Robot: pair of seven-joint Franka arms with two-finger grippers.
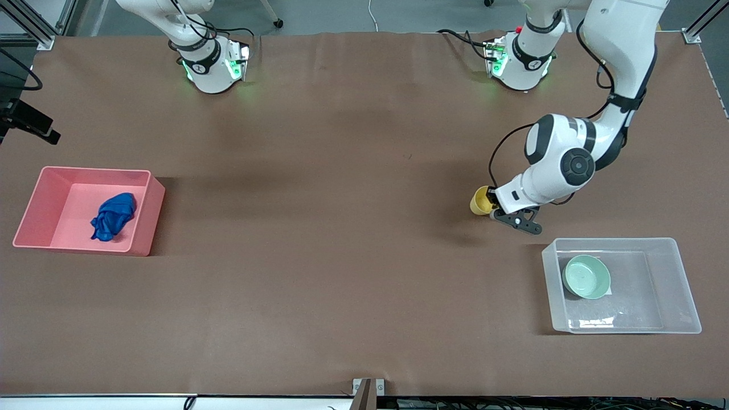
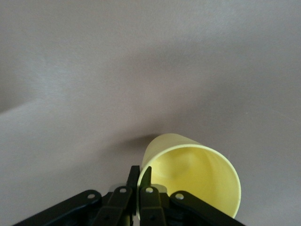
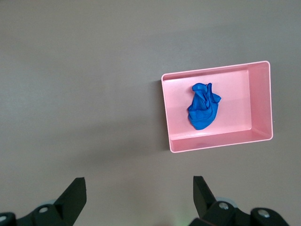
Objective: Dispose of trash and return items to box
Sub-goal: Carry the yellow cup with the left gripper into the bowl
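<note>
Currently, by label:

Left gripper: the left gripper (image 1: 494, 209) is over the bare brown table (image 1: 342, 256), a little farther from the front camera than the clear box; its two black fingers (image 2: 141, 181) are pinched nearly together on the rim wall of the small yellow plastic cup (image 1: 482, 200), one finger inside and one outside.

Yellow cup: tipped on its side in that grip, its open mouth (image 2: 197, 181) showing in the left wrist view; whether it touches the table I cannot tell.

Clear box: the clear, colourless rectangular plastic bin (image 1: 678, 285) stands toward the left arm's end of the table, near the front camera.

Bowl: the shallow pale mint-green bowl (image 1: 586, 277) lies inside the clear bin, upright, at the end nearer the table's middle.

Trash: the bright blue crumpled wad (image 1: 114, 216) lies inside the pink opaque rectangular bin (image 1: 34, 210), toward the right arm's end of the table.

Right gripper: the right gripper (image 3: 138, 200) waits high above the table, spread wide apart and holding nothing.
</note>
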